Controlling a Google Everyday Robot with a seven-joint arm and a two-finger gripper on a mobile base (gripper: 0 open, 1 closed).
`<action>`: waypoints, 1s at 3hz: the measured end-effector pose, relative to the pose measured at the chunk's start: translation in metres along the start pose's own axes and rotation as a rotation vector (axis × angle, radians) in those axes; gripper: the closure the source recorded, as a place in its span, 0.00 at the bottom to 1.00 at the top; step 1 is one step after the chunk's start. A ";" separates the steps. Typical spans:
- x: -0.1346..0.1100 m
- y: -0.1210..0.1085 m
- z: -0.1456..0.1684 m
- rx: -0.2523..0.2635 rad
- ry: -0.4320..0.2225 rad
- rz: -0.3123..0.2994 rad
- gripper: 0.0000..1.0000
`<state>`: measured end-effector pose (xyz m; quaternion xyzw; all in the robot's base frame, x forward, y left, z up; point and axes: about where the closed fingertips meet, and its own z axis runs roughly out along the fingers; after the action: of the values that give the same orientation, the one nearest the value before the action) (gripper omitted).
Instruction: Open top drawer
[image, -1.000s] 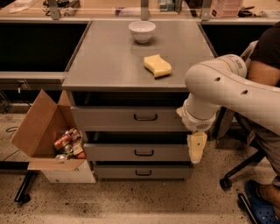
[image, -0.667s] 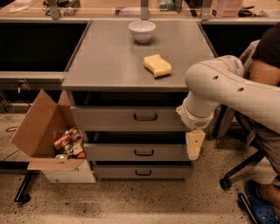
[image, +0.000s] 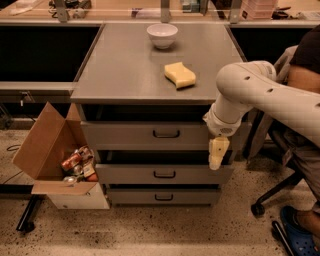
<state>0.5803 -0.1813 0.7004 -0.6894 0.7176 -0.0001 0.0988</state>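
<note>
The top drawer (image: 130, 134) is the widest grey front of three, just under the grey cabinet top, with a small dark loop handle (image: 166, 134) at its centre. It stands out a little from the cabinet, with a dark gap above it. My gripper (image: 217, 154) hangs pointing down from the white arm at the drawer's right end, to the right of the handle and slightly lower, apart from it. The middle drawer (image: 164, 174) and bottom drawer (image: 163, 196) sit below.
A white bowl (image: 162, 35) and a yellow sponge (image: 179, 75) lie on the cabinet top (image: 125, 65). An open cardboard box (image: 55, 155) with packets stands at the left on the floor. A seated person and an office chair (image: 280, 165) are at the right.
My gripper has shifted slightly left and in toward the drawer fronts. The drawers and other objects have not moved.
</note>
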 end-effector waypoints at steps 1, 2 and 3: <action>0.003 -0.017 0.012 -0.016 -0.028 0.035 0.00; 0.008 -0.028 0.039 -0.051 -0.049 0.070 0.00; 0.010 -0.028 0.054 -0.078 -0.059 0.085 0.00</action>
<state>0.6152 -0.1849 0.6497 -0.6614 0.7424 0.0523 0.0931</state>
